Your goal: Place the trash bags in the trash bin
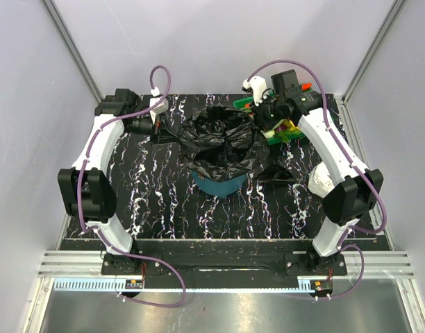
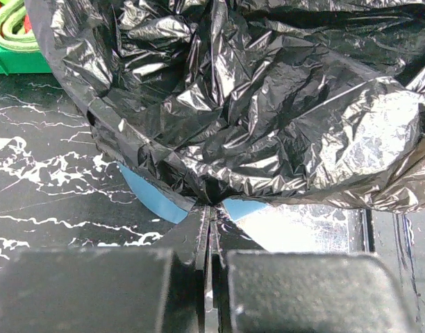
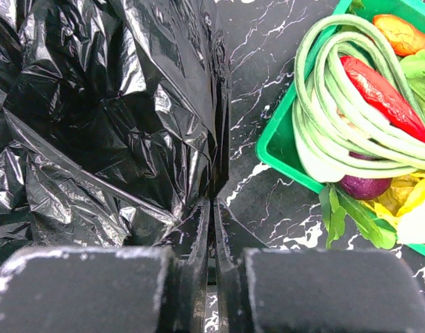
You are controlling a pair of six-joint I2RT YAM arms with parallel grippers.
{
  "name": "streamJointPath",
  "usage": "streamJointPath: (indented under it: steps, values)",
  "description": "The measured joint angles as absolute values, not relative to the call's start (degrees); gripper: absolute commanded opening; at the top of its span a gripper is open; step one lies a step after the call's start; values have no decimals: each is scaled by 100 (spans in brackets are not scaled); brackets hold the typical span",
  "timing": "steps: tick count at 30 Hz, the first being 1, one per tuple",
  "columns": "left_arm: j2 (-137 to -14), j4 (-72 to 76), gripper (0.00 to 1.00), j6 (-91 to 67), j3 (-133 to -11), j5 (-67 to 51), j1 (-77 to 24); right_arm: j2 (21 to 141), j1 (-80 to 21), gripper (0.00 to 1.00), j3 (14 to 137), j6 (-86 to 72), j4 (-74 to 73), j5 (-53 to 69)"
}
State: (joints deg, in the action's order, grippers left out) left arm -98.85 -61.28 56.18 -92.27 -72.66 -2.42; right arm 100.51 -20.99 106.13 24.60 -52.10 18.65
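The trash bags [image 1: 219, 139] are seen to be thin black plastic film, glossy and densely wrinkled, while the trash bin [image 1: 219, 186] under them is smooth teal plastic. The table [image 1: 164, 201] is faced with a black, white-veined surface of slight sheen, and ribbed bare-metal rails [image 1: 67, 263] are set along its near edge. The tray [image 3: 271, 149] at the far right corner is moulded in smooth green plastic.
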Motion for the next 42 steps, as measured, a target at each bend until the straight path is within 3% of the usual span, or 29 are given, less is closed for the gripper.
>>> streamJointPath:
  steps: [10,35,37,40,42]
  values:
    - [-9880,-6674,0,6114,-9314,-6871,-246,9765,-2099,8,10009,2464,-4943,1664]
    - [-9872,-5520,0,5492,-8361,-6099,-480,9688,-2095,0,8774,2416,-3962,1446]
    - [-9874,-5470,0,5446,-8359,-6053,-495,9682,-2093,2,8707,2401,-3889,1396]
    - [-9874,-5391,0,5395,-8353,-6005,-497,9679,-2008,14,8665,2248,-3859,1367]
    - [-9874,-5376,0,5358,-8353,-5996,-497,9666,-1828,31,8680,2075,-3854,1461]
